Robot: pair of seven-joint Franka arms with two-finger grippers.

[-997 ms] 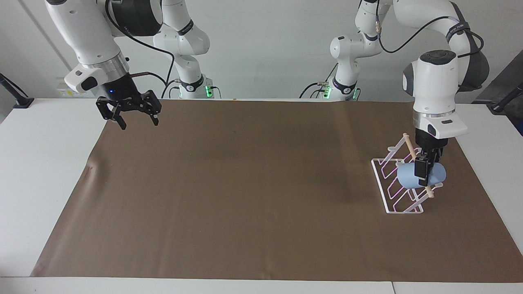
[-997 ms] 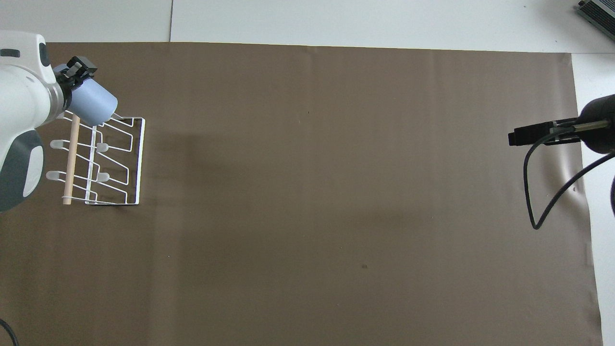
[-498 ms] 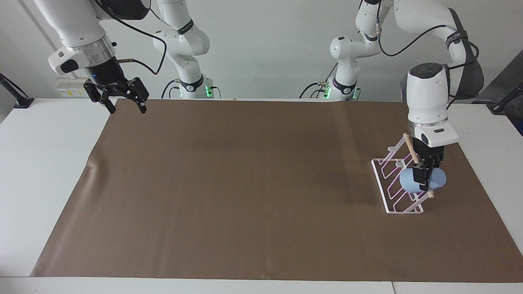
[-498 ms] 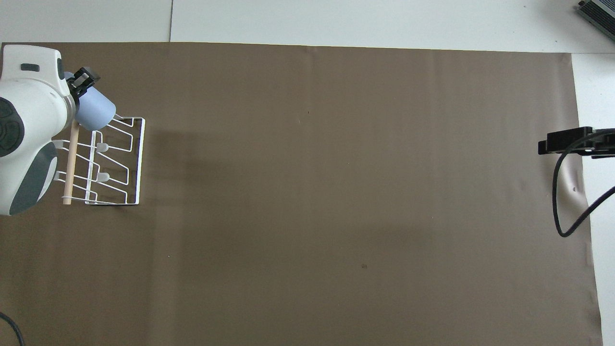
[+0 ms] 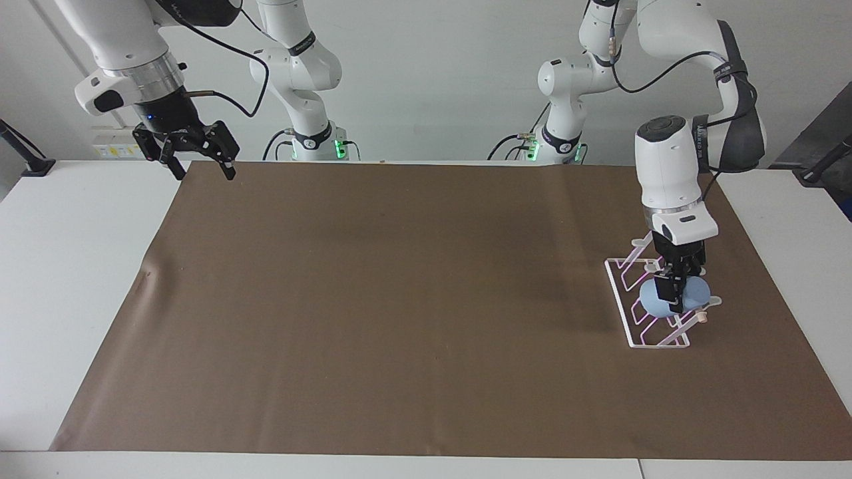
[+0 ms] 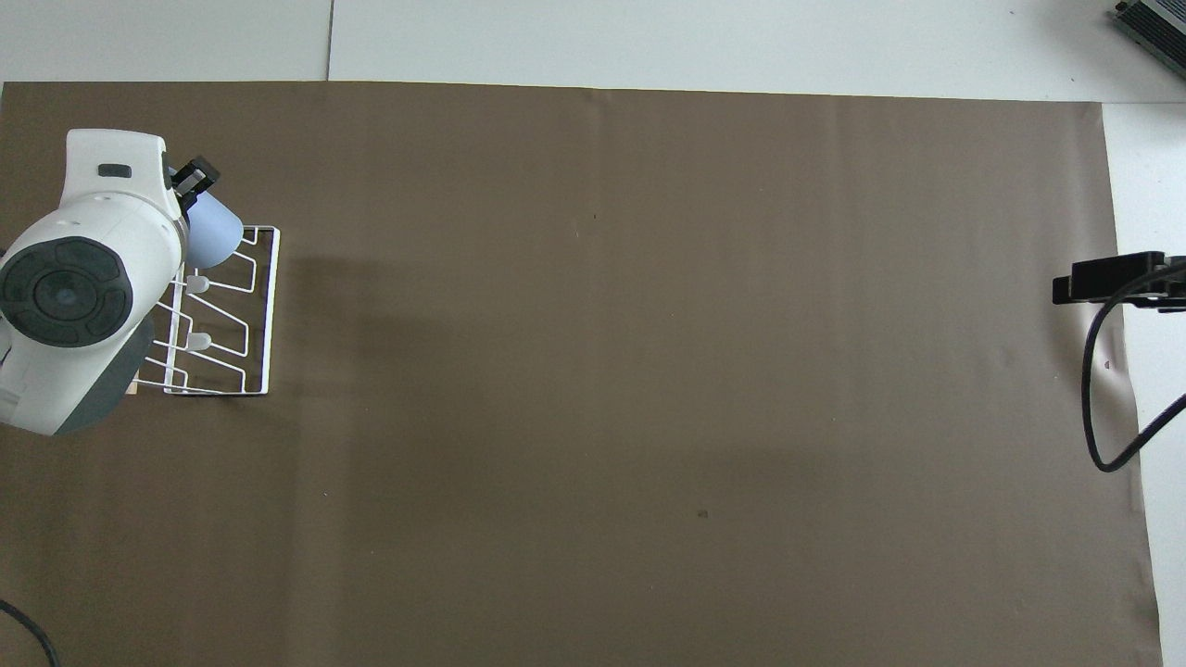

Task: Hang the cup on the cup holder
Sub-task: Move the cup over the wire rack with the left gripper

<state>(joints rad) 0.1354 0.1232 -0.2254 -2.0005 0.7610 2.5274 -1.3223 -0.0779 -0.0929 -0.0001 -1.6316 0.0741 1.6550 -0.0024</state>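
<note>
The light-blue cup lies tilted on its side in my left gripper, which is shut on it. It hangs low among the slanted prongs at the end of the white wire cup holder that is farther from the robots. Whether a prong is inside the cup cannot be told. The arm's wrist hides most of the rack's wooden dowel. My right gripper waits open and empty, raised over the right arm's end of the table.
A brown mat covers most of the white table. The cup holder stands on the mat toward the left arm's end. A black cable loops down from the right arm.
The left gripper has come down with the cup, lower into the rack's prongs, and its wrist now covers the dowel from above. The right gripper rose and drew back toward the robots.
</note>
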